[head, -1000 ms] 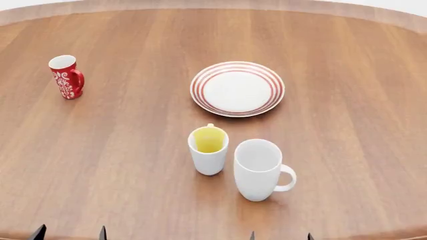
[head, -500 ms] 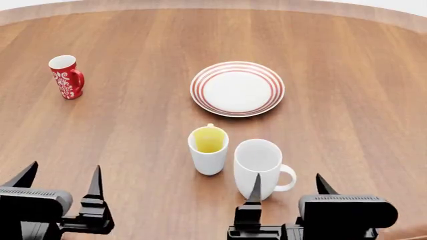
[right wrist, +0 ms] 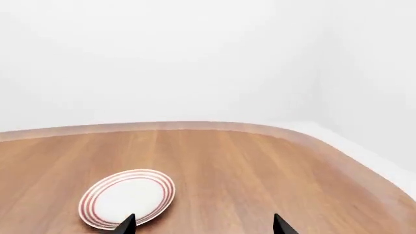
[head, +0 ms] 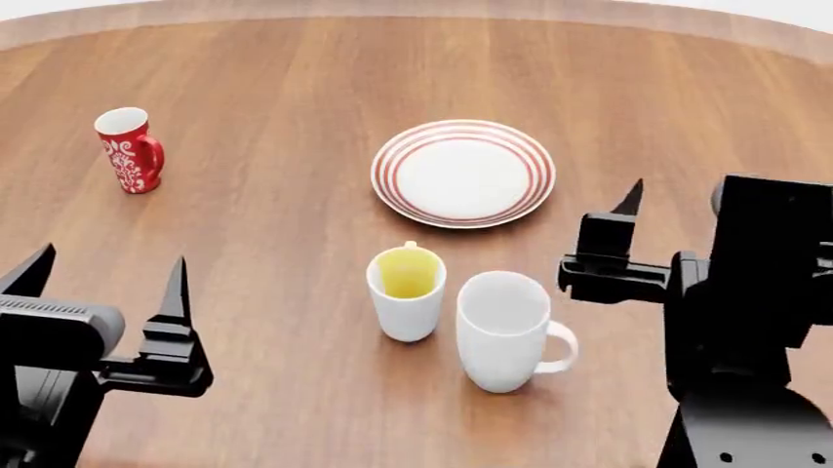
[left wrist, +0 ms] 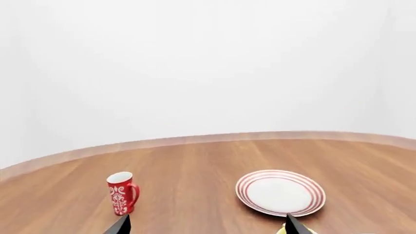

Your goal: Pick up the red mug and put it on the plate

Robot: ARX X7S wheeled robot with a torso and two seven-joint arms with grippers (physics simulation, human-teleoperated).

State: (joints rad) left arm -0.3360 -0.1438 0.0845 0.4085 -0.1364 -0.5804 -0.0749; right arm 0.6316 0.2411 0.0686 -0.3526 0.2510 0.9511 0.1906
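Observation:
The red mug point(head: 131, 149) with a white floral pattern stands upright at the far left of the table, its handle facing right; it also shows in the left wrist view as the red mug point(left wrist: 122, 193). The plate point(head: 463, 173), white with red rings, lies near the middle and carries nothing; it shows as the plate point(left wrist: 280, 192) and the plate point(right wrist: 127, 198) in the wrist views. My left gripper point(head: 111, 265) hovers open at the near left, well short of the red mug. My right gripper point(head: 696, 195) is open to the right of the plate. Both are empty: left gripper point(left wrist: 206, 226), right gripper point(right wrist: 204, 225).
A white mug with a yellow inside point(head: 406, 291) and a larger plain white mug point(head: 505, 330) stand side by side in front of the plate, between my two arms. The round wooden table point(head: 287, 88) curves away at the far edge.
Both arms have risen into the head view. The right arm has moved forward to beside the plate. The left gripper has lifted a little. No mug or plate has moved.

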